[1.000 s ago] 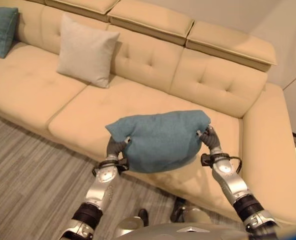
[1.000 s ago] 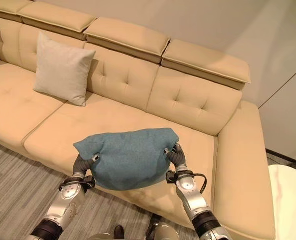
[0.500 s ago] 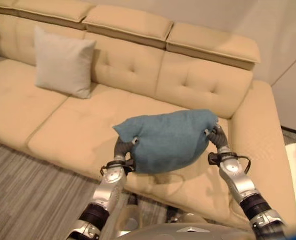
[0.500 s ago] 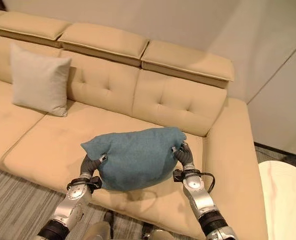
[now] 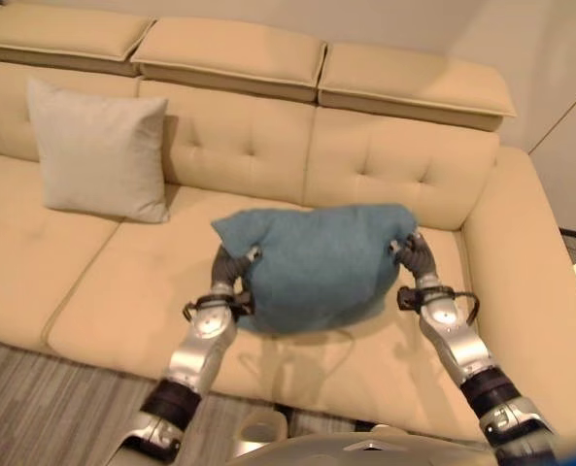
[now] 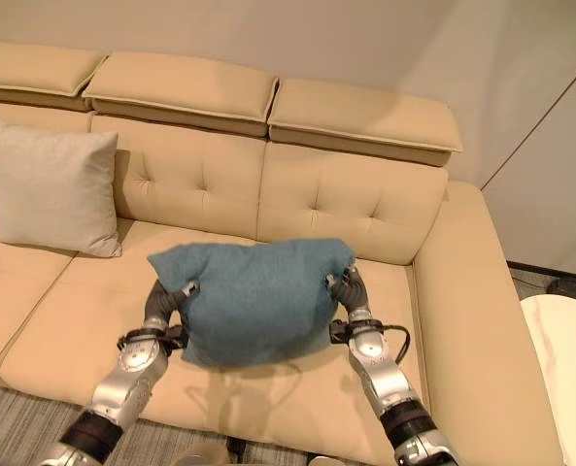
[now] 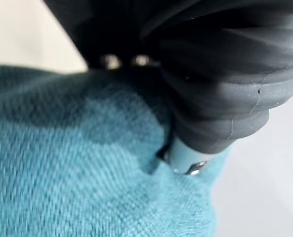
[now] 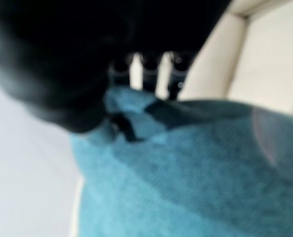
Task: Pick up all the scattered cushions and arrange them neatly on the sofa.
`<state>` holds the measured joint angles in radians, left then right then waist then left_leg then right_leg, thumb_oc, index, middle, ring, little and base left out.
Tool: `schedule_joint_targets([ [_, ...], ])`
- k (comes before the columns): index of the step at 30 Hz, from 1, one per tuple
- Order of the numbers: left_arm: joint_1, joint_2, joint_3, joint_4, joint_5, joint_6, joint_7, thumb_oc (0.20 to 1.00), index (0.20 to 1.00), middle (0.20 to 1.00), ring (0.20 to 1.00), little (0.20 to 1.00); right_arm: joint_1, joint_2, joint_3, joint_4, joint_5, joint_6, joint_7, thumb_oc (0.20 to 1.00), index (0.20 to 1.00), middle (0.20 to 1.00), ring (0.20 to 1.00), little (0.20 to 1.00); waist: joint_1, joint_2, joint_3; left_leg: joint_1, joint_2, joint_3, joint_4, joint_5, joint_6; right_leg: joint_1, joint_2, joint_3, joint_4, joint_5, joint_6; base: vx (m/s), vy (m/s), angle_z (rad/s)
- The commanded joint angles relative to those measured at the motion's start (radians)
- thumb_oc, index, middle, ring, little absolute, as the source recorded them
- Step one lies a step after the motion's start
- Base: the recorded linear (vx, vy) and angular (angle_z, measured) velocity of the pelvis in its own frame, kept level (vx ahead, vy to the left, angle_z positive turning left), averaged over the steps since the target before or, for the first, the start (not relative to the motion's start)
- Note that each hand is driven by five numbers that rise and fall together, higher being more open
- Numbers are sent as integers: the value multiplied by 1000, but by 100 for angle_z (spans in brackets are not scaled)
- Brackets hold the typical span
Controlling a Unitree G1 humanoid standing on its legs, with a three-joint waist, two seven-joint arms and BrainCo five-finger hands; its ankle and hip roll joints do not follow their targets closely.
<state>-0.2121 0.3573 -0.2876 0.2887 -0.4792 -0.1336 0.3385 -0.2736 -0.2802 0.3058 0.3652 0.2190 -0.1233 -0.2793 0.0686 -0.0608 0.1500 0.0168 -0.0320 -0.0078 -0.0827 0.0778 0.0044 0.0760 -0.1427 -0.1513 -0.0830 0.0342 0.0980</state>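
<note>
**Teal cushion held between both hands above the sofa seat**

A teal cushion (image 5: 317, 264) is held off the seat by both hands, one at each end. The left hand (image 5: 227, 267) is clamped on the cushion's left end, just below a corner that juts up beside it. The right hand (image 5: 414, 257) is clamped on the cushion's right end, near its top corner. In the left wrist view, teal fabric (image 7: 87, 163) is seen bunched against the hand's dark ribbed cover (image 7: 225, 84). In the right wrist view, the cushion (image 8: 195, 173) is pressed up against the dark-tipped fingers (image 8: 146, 66); the view there is soft, but the fingers appear to be curled over the cushion's edge.

The cushion is bulged and rounded between the two grips. It is carried over the seat of the beige sofa (image 5: 404, 165), in front of the middle and right back sections. Its shadow is cast on the seat just below it, so it is judged clear of the seat surface.

A light grey cushion (image 5: 98, 150) is stood upright on the sofa seat, leaned against the tufted backrest on the left, well apart from the teal one. A strip of grey wood-grain floor (image 5: 35, 408) is visible in front of the sofa at lower left.
</note>
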Motion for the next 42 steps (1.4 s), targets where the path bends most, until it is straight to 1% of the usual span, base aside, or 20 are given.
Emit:
schedule_joint_targets([
  [1,-181,-68,-69,-106,54,-104,-12,200,200,200,200,200,-178,43,63,-132,-50,-94,11,200,200,200,200,200,1,0,-71,-54,28,-11,123,-112,-44,-34,11,-15,70,-29,51,-30,51,-9],
  [3,-308,-65,-80,-67,55,-110,29,200,200,200,200,200,-286,53,84,-112,-46,-86,-15,200,200,200,200,200,-6,9,-51,-80,26,1,122,-111,-40,-72,6,-3,63,-12,59,-67,58,-13],
  [5,-343,-61,-80,-55,54,-116,40,200,200,200,200,200,-316,51,87,-102,-41,-87,-22,200,200,200,200,200,-7,11,-43,-95,24,3,127,-112,-39,-88,5,2,64,-7,60,-75,25,-24],
  [7,-444,-48,-86,-22,46,-131,75,200,200,200,200,200,-400,51,101,-84,-31,-86,-46,200,200,200,200,200,-10,15,-22,-133,25,9,137,-109,-38,-132,3,9,65,7,65,-166,35,-13],
  [8,-533,-37,-89,14,40,-145,101,200,200,200,200,200,-477,47,108,-56,-26,-89,-65,200,200,200,200,200,-11,16,-4,-179,28,10,154,-106,-36,-179,1,16,71,21,67,-161,26,-3],
  [9,-536,-36,-89,16,39,-146,101,200,200,200,200,200,-480,46,108,-54,-25,-89,-65,200,200,200,200,200,-11,16,-4,-183,28,11,156,-106,-36,-183,1,16,72,21,67,-167,15,-14],
  [12,-662,-15,-92,67,35,-175,146,200,200,200,200,200,-609,28,121,-18,-34,-92,-97,200,200,200,200,200,-10,9,23,-262,27,9,183,-101,-36,-261,-2,24,81,43,70,-144,13,-19],
  [13,-733,-13,-98,114,1,-188,162,200,200,200,200,200,-683,20,131,17,-40,-88,-118,200,200,200,200,200,-12,4,38,-305,25,9,198,-97,-35,-301,-5,31,85,58,72,-125,19,-11],
  [16,-862,18,-121,214,-12,-200,168,200,200,200,200,200,-799,-1,146,86,-46,-89,-149,200,200,200,200,200,-17,0,63,-383,18,1,222,-87,-32,-383,-11,37,103,73,68,-71,39,-15],
  [19,-921,20,-131,278,-38,-201,169,200,200,200,200,200,-855,-12,161,134,-45,-82,-162,200,200,200,200,200,-25,3,82,-418,14,-5,215,-73,-34,-425,-14,37,109,82,65,-15,24,-6],
  [23,-918,8,-128,292,-47,-197,171,200,200,200,200,200,-858,-11,155,157,-39,-75,-166,200,200,200,200,200,-27,7,98,-438,10,-11,210,-65,-34,-445,-18,33,114,83,63,0,0,0],
  [31,-951,15,-152,412,-17,-157,154,200,200,200,200,200,-893,-15,188,251,-50,-59,-157,200,200,200,200,200,-31,17,145,-495,6,-21,230,-60,-35,-502,-23,32,134,87,53,-5,6,0],
  [32,-972,19,-161,445,-13,-150,153,241,241,241,241,241,-909,-14,195,279,-55,-56,-158,200,200,200,200,200,-31,18,148,-503,5,-21,230,-57,-36,-509,-25,31,133,90,53,0,0,0],
  [33,-999,28,-173,482,1,-142,154,586,586,586,586,586,-936,-10,206,321,-58,-52,-161,200,200,200,200,200,-31,20,152,-511,4,-19,229,-54,-37,-520,-25,30,133,93,54,0,0,0],
  [34,-1023,34,-175,504,6,-137,159,1000,1000,1000,1000,1000,-957,-9,209,350,-62,-49,-168,322,322,322,322,322,-31,21,153,-519,4,-21,229,-51,-37,-526,-26,29,132,97,54,-33,16,-2],
  [35,-1056,40,-181,539,11,-130,165,1000,1000,1000,1000,1000,-990,-9,217,395,-76,-40,-181,580,580,580,580,580,-30,24,156,-526,4,-21,226,-47,-39,-534,-26,29,130,101,55,-34,9,-1],
  [36,-1084,49,-182,559,10,-130,173,1000,1000,1000,1000,1000,-1021,-6,216,433,-84,-33,-197,1000,1000,1000,1000,1000,-28,26,159,-532,3,-21,223,-44,-39,-540,-26,27,128,105,56,0,0,0],
  [37,-1084,49,-182,559,10,-130,173,1000,1000,1000,1000,1000,-1021,-6,216,434,-84,-33,-197,1000,1000,1000,1000,1000,-28,26,159,-532,3,-21,223,-44,-39,-540,-26,27,128,105,56,0,0,0],
  [39,-1149,73,-185,609,8,-133,183,1000,1000,1000,1000,1000,-1097,4,217,541,-93,-14,-227,1000,1000,1000,1000,1000,-22,33,164,-550,2,-22,220,-36,-43,-554,-27,25,118,116,59,0,0,0],
  [42,-1203,102,-209,628,1,-143,166,1000,1000,1000,1000,1000,-1175,-19,268,656,-73,9,-190,1000,1000,1000,1000,1000,-10,33,160,-568,2,-28,225,-33,-47,-561,-29,23,103,128,63,0,0,0],
])
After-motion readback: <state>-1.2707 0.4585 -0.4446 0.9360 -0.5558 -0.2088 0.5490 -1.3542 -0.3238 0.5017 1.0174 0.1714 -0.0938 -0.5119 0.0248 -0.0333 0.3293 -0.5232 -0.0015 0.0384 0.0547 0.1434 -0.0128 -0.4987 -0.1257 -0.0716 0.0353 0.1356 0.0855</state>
